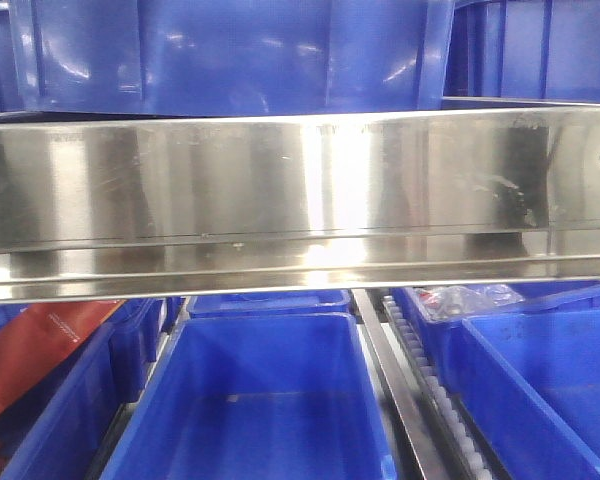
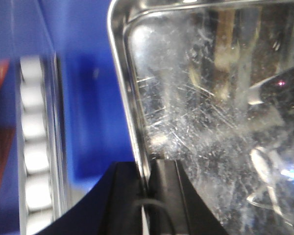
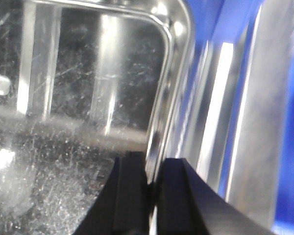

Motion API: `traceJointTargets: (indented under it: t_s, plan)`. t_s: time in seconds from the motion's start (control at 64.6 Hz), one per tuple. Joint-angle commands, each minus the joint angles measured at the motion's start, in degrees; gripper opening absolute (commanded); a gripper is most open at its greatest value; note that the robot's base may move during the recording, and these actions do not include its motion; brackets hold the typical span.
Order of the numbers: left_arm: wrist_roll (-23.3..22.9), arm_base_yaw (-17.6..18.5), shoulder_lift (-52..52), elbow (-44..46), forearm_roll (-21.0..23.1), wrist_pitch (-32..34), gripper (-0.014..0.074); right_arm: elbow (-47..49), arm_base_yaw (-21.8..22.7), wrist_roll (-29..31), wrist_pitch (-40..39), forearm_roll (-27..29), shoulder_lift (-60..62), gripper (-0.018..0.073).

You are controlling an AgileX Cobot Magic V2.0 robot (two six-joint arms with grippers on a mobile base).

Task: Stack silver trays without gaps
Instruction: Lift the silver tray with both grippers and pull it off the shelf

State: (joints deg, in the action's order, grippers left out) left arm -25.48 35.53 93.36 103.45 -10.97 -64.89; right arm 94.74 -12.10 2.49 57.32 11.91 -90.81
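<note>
The thin rolled rim of a silver tray is pinched between the black jaws of the left gripper. In the right wrist view, the rim of a silver tray is clamped the same way by the right gripper. The metal is shiny, flat and covered in fine scratches, with round corners. Just past both rims, blue plastic is seen. Farther off, blue bins are seen below a mirror-like steel rail.
</note>
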Motion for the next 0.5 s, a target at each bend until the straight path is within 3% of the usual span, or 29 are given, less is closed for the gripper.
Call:
traceJointTargets:
  t_s: [0.0, 0.201, 0.48]
  plan:
    - [0.8, 0.2, -2.7, 0.7, -2.7, 5.0, -0.0008, 0.7, 0.0, 1.7, -5.4, -0.8, 2.7, -0.0079]
    - [0.8, 0.2, -3.9, 0.7, -9.0, 13.9, -0.0008, 0.7, 0.0, 1.7, -15.6, -0.7, 4.7, -0.0079]
    - [0.8, 0.2, -3.9, 0.7, -13.3, 22.5, -0.0008, 0.7, 0.0, 1.7, -24.3, -0.7, 4.8, -0.0079]
